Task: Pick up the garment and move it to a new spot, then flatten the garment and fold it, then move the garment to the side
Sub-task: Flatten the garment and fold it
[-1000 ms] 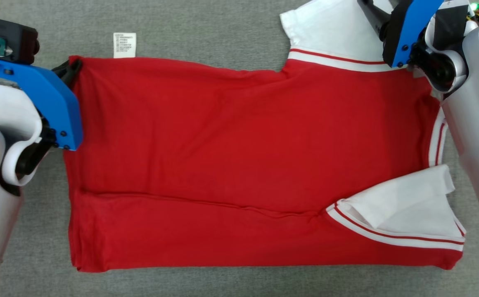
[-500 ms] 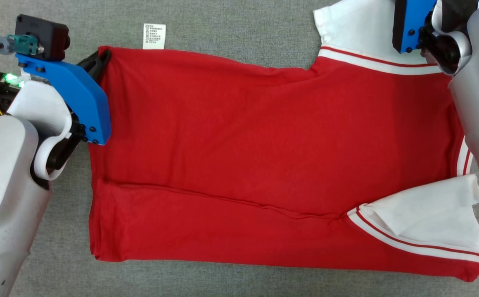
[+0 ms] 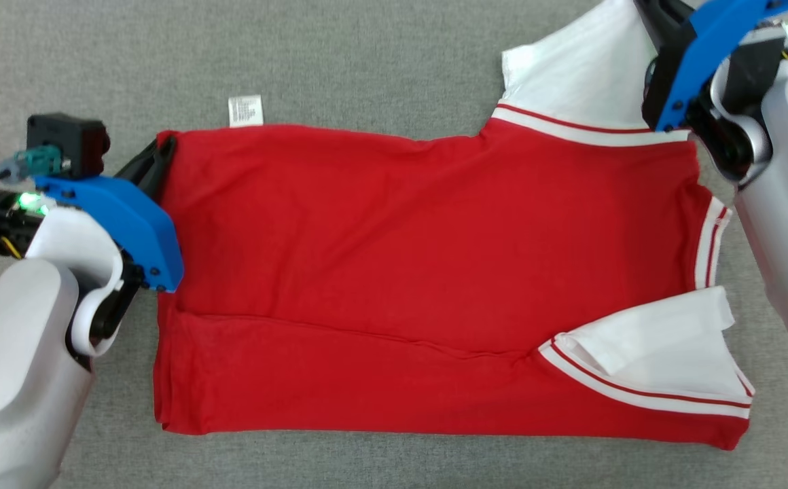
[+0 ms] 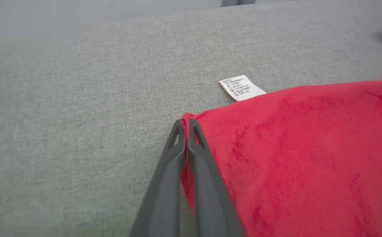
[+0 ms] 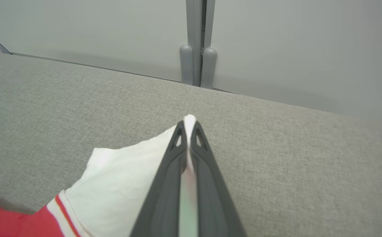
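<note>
Garment [image 3: 421,272] lay flat on the grey bench [image 3: 367,54], pinched at two corners.
We found the left tool [image 4: 185,123] clamped on its red hem corner beside the white label [image 4: 242,88], and the right tool [image 5: 187,126] clamped on the tip of the far white sleeve [image 5: 125,177]; a crease ran along the near side.

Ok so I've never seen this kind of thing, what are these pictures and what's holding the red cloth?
This is a two-armed robot. One picture looks down from a camera on its head; the other two come from cameras on its wrists, looking along each arm's two fingers. A red shirt with white sleeves lies spread on a grey fabric surface, its white care label sticking out. The left gripper is shut on a red corner; the right gripper is shut on a white sleeve.
</note>
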Motion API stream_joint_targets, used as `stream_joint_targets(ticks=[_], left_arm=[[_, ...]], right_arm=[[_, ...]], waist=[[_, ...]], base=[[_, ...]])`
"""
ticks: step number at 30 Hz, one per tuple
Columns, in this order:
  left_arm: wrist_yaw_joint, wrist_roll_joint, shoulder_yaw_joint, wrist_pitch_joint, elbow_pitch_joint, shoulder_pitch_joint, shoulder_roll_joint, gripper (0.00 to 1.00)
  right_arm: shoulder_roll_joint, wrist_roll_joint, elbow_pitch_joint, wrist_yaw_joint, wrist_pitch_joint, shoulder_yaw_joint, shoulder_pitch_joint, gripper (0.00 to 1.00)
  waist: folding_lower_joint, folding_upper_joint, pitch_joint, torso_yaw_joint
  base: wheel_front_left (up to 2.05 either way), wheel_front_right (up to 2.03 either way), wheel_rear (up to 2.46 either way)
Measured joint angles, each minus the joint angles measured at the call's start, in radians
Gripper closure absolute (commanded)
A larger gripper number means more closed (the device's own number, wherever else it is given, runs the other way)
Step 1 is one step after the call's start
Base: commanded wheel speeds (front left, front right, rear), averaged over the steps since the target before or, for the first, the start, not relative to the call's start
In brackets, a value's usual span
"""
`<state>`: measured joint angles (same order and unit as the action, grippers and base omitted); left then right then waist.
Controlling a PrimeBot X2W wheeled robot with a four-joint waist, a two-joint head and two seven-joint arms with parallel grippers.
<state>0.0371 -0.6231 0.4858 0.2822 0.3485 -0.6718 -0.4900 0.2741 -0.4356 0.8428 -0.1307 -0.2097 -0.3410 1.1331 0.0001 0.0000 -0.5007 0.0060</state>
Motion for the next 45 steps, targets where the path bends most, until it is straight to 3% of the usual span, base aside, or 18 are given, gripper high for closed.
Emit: stream_joint_targets(ticks=[6, 12, 21, 29, 39, 40, 41, 42, 45], left_arm=[[-0.004, 0.000, -0.005, -0.075, -0.035, 0.078, -0.008, 1.00], [0.027, 0.023, 0.024, -0.154, -0.050, 0.122, -0.012, 1.00], [0.038, 0.050, 0.053, -0.236, -0.009, 0.236, -0.051, 1.00], [0.015, 0.095, 0.079, -0.295, 0.014, 0.279, -0.063, 1.00], [-0.024, 0.112, 0.090, -0.343, 0.054, 0.303, -0.042, 1.00], [-0.027, 0.107, 0.088, -0.348, 0.058, 0.306, -0.038, 0.93], [-0.027, 0.099, 0.087, -0.352, 0.065, 0.311, -0.034, 0.47], [-0.029, 0.091, 0.083, -0.358, 0.070, 0.318, -0.027, 0.00], [-0.054, 0.058, 0.063, -0.384, 0.074, 0.340, 0.006, 0.00]], right_arm=[[0.062, -0.085, -0.171, 0.000, 0.006, -0.037, -0.149, 1.00], [0.117, -0.153, -0.320, 0.000, -0.025, -0.065, -0.294, 1.00], [0.176, -0.229, -0.494, 0.000, -0.112, -0.019, -0.539, 1.00], [0.161, -0.227, -0.647, 0.000, -0.170, 0.087, -0.760, 1.00], [0.069, -0.173, -0.811, 0.000, -0.282, 0.222, -0.974, 1.00], [0.059, -0.172, -0.823, 0.000, -0.297, 0.229, -0.990, 1.00], [0.049, -0.166, -0.834, 0.000, -0.309, 0.237, -1.006, 0.73], [0.038, -0.156, -0.840, 0.000, -0.317, 0.252, -1.021, 0.00], [0.017, -0.126, -0.863, 0.000, -0.326, 0.279, -1.038, 0.00]], waist=[[-0.0001, 0.0000, 0.070, -0.016], [-0.0002, -0.0001, 0.134, -0.026], [-0.0002, 0.0000, 0.201, -0.045], [-0.0002, -0.0001, 0.239, -0.047], [-0.0002, -0.0001, 0.262, -0.048], [-0.0001, -0.0002, 0.264, -0.048], [-0.0001, -0.0001, 0.266, -0.049], [-0.0001, 0.0000, 0.269, -0.049], [-0.0001, 0.0000, 0.280, -0.049]], base=[[0.00, 0.00, 0.00], [0.00, 0.00, 0.00], [0.00, 0.00, 0.00], [0.00, 0.00, 0.00], [0.00, 0.00, 0.00], [0.00, 0.00, 0.00], [0.00, 0.00, 0.00], [0.00, 0.00, 0.00], [0.00, 0.00, 0.00]])
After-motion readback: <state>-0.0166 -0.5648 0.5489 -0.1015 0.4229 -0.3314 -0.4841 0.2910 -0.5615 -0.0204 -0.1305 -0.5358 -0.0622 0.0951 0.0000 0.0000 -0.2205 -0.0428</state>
